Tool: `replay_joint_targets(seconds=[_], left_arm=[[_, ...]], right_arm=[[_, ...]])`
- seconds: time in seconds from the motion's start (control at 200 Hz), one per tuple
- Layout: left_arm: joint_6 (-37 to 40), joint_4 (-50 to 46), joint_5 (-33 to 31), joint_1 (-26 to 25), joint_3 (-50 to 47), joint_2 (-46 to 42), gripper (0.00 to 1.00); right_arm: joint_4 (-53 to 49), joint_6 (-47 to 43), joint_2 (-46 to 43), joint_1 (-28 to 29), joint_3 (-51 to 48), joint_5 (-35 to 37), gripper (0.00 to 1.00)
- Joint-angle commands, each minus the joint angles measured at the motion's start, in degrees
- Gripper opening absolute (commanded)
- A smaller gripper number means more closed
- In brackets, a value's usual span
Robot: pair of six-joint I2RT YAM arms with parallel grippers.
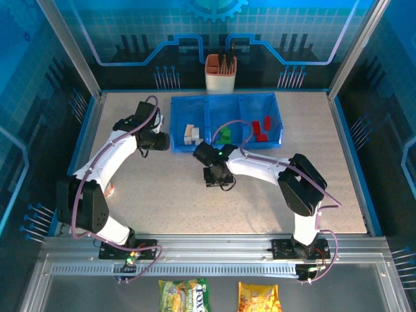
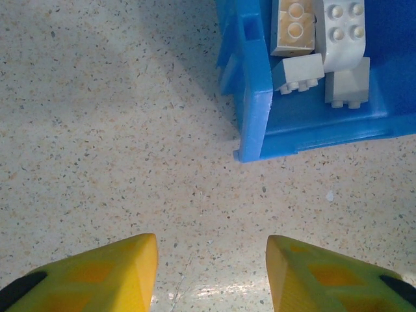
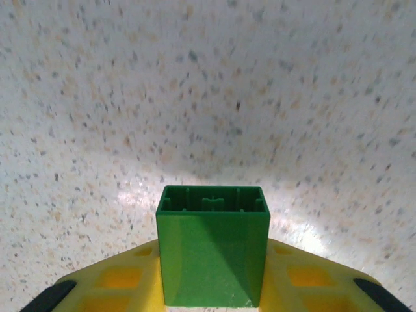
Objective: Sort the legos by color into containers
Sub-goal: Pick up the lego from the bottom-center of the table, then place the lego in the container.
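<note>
Nearly done, by my read. The low translucent blue plastic tray (image 1: 224,97) with three compartments sits at the far side of the speckled tabletop (image 1: 162,208). It has cream/white plastic bricks (image 1: 190,133) in the left compartment, green bricks (image 1: 225,135) in the middle and red bricks (image 1: 261,128) on the right.

The right gripper (image 1: 214,174) is just in front of the tray, jaws clamped on one small green plastic brick (image 3: 213,253). That one should go in the middle compartment.

The left gripper (image 2: 211,263) hovers by the tray's near left corner, jaws apart, nothing between them.

Open question: there's a small orange-ish bit (image 1: 109,190) beside the left arm. I can't tell what it is. If it's a brick, one more pick is left.
</note>
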Motion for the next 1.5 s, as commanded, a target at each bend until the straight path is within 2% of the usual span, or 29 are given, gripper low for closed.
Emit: replay_joint_targets(seconds=[0.0, 0.305, 0.745, 1.161, 1.496], left_arm=[[0.98, 0.39, 2.04, 0.52, -0.16, -1.00, 0.49], [0.21, 0.57, 4.54, 0.96, 0.45, -0.45, 0.49], [0.13, 0.98, 4.49, 1.22, -0.12, -0.05, 0.48], [-0.39, 1.08, 6.19, 1.31, 0.40, 1.96, 0.48], [-0.58, 0.83, 6.42, 1.31, 0.48, 2.07, 0.48]], right_arm=[[-2.64, -3.64, 1.35, -2.22, 2.68, 0.72, 0.35], [-4.52, -9.35, 3.51, -8.95, 9.86, 0.63, 0.35], [-6.40, -15.44, 9.58, -18.28, 20.94, -2.12, 0.36], [-10.22, -17.96, 19.79, -21.61, 34.77, -3.28, 0.37], [-17.77, -22.20, 31.64, -22.55, 52.70, 2.00, 0.38]])
